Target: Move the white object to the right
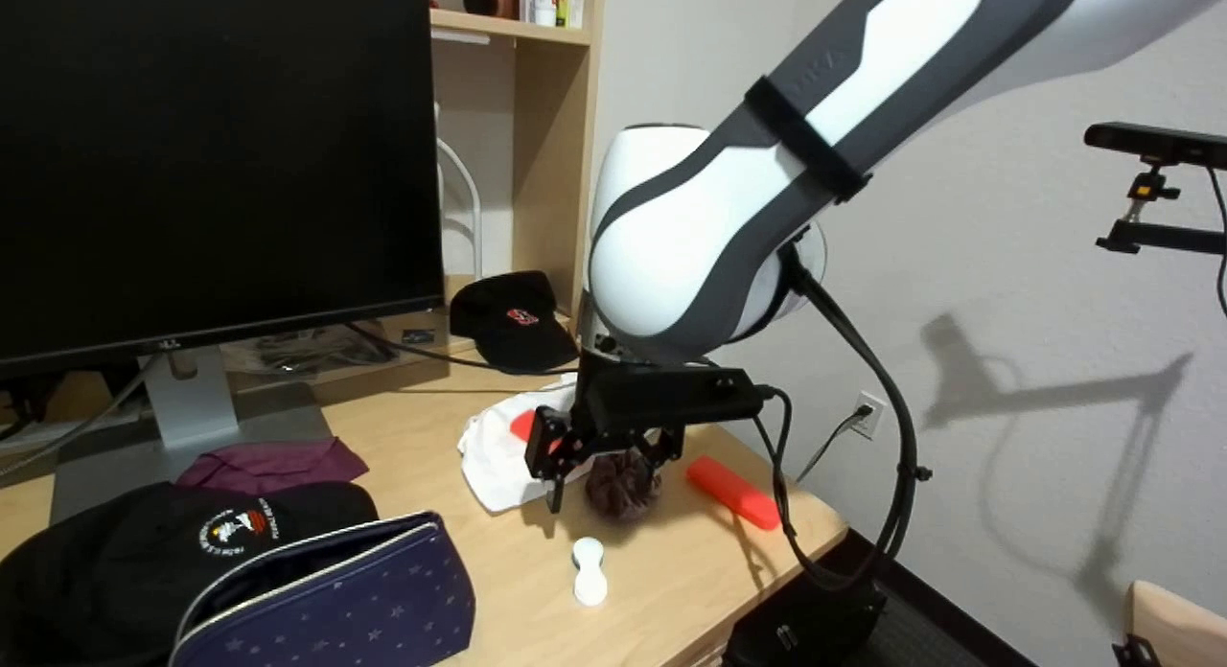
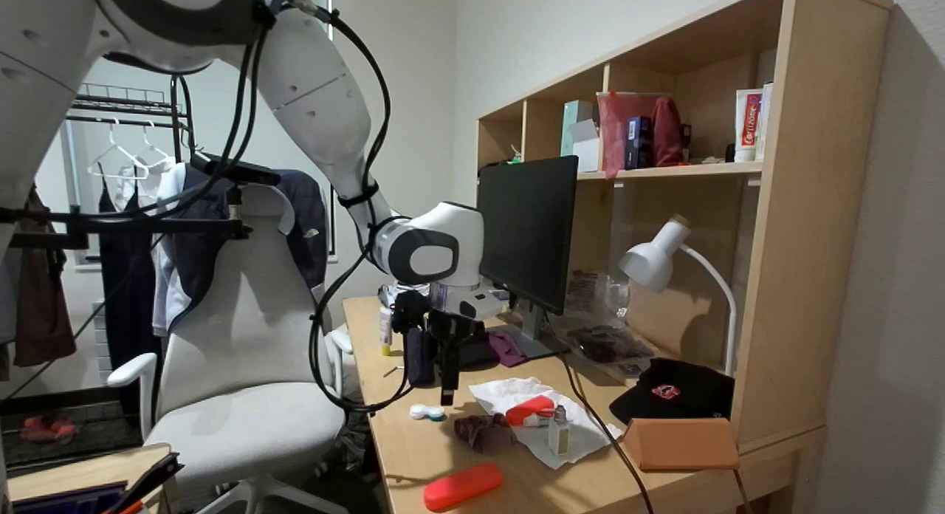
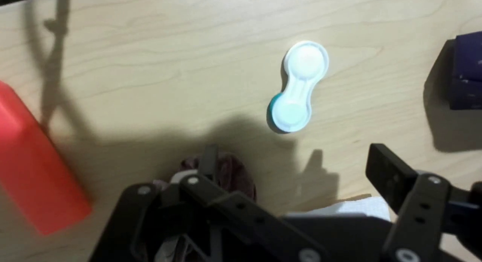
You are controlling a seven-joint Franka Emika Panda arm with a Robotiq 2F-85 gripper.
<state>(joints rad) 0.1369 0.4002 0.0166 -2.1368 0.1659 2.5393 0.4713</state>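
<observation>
Since your gripper point(image 3: 293, 160) is gaping and empty, nothing's done yet imo: grab and rightward move both to go, white lens case point(image 3: 299, 85) sitting near the desk's point(image 1: 690, 571) front edge.

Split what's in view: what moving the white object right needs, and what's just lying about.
For the job:
white lens case
gripper, open

Just lying about:
scrunchie
long red case
starry blue pouch
white sheet
purple cloth
</observation>
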